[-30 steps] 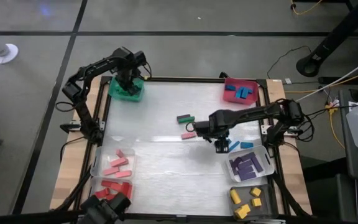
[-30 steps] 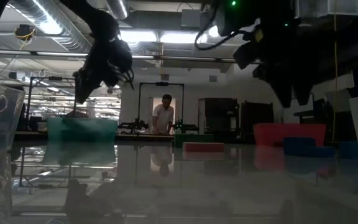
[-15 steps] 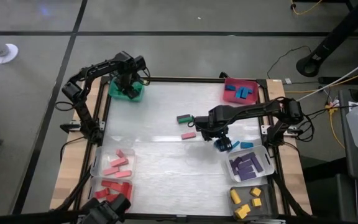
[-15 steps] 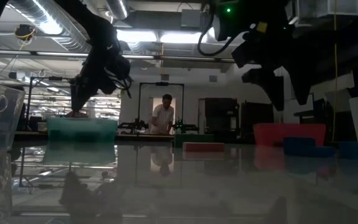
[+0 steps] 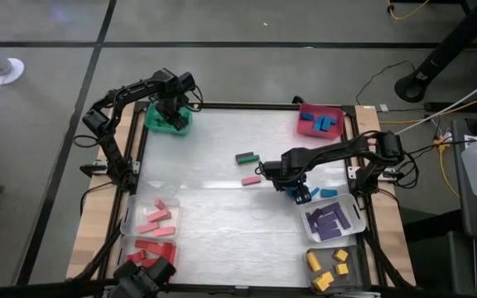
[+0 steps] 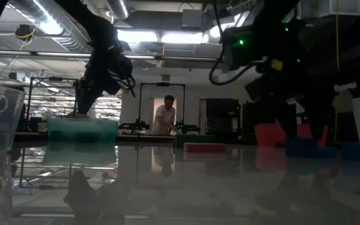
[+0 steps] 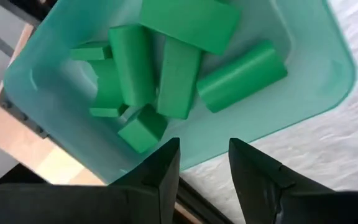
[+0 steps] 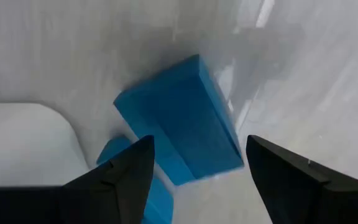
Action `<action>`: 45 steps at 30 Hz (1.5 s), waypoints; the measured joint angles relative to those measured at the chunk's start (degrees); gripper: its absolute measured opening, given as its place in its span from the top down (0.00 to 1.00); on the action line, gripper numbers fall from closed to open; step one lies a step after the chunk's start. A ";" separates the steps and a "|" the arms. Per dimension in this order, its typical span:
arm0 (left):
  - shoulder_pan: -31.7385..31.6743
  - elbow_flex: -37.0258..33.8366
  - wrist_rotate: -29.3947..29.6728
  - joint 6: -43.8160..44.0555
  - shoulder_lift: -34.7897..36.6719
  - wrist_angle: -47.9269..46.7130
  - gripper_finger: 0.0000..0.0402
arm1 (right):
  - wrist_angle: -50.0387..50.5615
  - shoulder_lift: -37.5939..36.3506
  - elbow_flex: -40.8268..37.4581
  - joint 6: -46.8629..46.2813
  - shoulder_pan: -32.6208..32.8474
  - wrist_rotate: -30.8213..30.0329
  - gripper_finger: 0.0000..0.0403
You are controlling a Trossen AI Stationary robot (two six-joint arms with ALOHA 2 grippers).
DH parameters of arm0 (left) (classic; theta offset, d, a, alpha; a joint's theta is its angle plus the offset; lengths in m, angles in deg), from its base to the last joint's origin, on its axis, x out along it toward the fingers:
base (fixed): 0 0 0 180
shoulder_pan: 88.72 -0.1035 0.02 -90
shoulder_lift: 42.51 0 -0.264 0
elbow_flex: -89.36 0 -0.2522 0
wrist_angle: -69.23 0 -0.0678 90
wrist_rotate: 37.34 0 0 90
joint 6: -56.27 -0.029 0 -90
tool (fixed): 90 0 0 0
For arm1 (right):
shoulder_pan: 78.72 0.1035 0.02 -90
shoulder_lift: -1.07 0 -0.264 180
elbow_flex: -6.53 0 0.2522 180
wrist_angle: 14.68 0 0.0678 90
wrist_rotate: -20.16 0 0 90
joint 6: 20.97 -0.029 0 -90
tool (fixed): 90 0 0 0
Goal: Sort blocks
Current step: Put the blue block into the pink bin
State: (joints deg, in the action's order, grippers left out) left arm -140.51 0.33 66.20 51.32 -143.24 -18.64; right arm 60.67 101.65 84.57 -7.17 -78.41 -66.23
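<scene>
In the high view the right gripper (image 5: 299, 192) hangs right of centre over a blue block (image 5: 309, 194) on the table, just above the clear bin (image 5: 350, 217) of purple blocks; the left gripper (image 5: 172, 110) hovers over the green bin (image 5: 167, 121) at upper left. In the right wrist view the block (image 8: 179, 121) lies ahead, between the spread fingers (image 8: 120, 177), its long axis slanting from upper left to lower right. The left wrist view shows empty, parted fingers (image 7: 157, 174) above green blocks (image 7: 176, 74) in the bin.

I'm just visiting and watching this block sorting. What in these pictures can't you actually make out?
- Red tray, high view: partly covered by dark gear at the bottom edge, so its blocks can't be counted.
- Blue block, right wrist view: whether the right gripper touches it is unclear; a second blue piece behind is half hidden.
- Low view: both arms are dark silhouettes against the ceiling lights.
- Green tray, left wrist view: cut off by the edges.
</scene>
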 joint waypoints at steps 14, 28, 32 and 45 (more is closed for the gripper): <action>7.08 1.29 -10.86 -0.11 7.43 6.86 0.69 | -4.65 0.00 -3.44 0.16 -3.21 -2.42 0.68; 25.06 0.04 -17.24 14.27 10.95 23.50 0.69 | 9.69 0.09 8.38 6.78 -11.24 -4.42 0.69; 30.00 -1.06 -17.24 14.57 10.93 29.98 0.69 | 12.76 0.09 11.97 10.72 -15.52 -7.75 0.66; 39.58 -1.84 -17.21 18.51 10.50 41.14 0.69 | 16.95 0.05 14.90 15.19 -38.27 -16.15 0.66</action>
State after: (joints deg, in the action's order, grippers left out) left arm -100.93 -1.51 48.99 69.83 -132.74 22.51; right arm 77.62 101.70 99.46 8.02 -116.68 -82.38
